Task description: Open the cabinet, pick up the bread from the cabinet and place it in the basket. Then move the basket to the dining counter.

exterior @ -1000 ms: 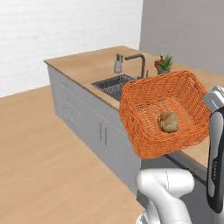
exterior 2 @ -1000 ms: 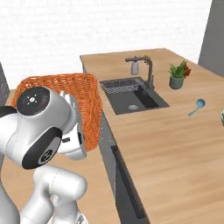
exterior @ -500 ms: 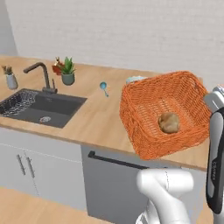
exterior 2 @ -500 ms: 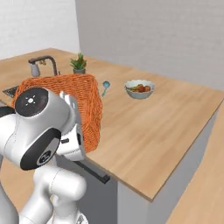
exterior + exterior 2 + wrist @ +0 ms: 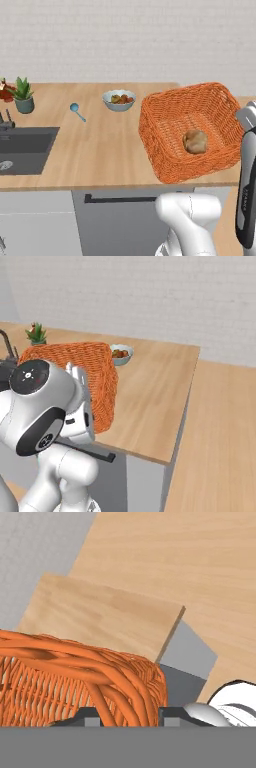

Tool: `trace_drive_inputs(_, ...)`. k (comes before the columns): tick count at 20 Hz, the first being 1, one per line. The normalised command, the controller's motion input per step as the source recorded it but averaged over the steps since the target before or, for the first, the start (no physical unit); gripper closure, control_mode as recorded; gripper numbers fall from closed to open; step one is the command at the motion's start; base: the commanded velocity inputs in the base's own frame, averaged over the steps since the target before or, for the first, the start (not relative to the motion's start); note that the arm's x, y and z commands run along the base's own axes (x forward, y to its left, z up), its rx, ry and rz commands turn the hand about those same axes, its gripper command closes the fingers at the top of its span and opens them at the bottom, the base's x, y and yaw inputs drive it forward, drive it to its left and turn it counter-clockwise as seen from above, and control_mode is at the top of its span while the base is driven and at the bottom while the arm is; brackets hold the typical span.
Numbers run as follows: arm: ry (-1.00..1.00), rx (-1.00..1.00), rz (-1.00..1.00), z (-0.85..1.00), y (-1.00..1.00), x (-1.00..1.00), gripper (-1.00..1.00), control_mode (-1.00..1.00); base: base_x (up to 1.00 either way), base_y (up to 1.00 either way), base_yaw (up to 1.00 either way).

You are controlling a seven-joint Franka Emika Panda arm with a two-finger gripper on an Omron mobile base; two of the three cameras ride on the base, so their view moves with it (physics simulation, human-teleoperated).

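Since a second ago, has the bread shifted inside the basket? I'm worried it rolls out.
No: the bread sits at the same spot in the basket; just the base drove.

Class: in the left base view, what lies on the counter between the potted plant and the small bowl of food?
A small blue spoon lies on the wood counter between the potted plant and the bowl; the left base view shows it.

A: Where's the basket [image 5: 192, 132]?
B: Over the counter's [image 5: 110, 155] right end, tilted, with the bread [image 5: 195, 141] inside.
A: And left of the basket?
B: A bowl [image 5: 119, 99] just beside it, then a blue spoon [image 5: 77, 111], a potted plant [image 5: 22, 95], and the sink [image 5: 25, 150] farthest.
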Motion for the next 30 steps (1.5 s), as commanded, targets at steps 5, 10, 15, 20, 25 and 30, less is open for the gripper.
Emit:
trace_drive_inputs(5,0.00,0.00,0.00,0.00,0.00,0.00,1.00,1.00,0.38,0.16,-0.29)
trace_drive_inputs(10,0.01,0.00,-0.07,-0.03,0.00,0.36,1.00,-1.00,0.41,0.00,-0.14)
trace_drive_inputs(15,0.09,0.00,-0.02,-0.41,-0.11,1.00,1.00,-1.00,0.00,0.00,0.00)
trace_drive_inputs(20,0.08,0.00,0.01,-0.72,-0.32,1.00,1.00,-1.00,0.00,0.00,0.00)
trace_drive_inputs(25,0.00,0.00,0.09,-0.43,-0.34,0.97,1.00,-1.00,0.00,0.00,0.00)
trace_drive_inputs(30,0.00,0.00,0.09,-0.52,-0.28,0.96,1.00,-1.00,0.00,0.00,0.00)
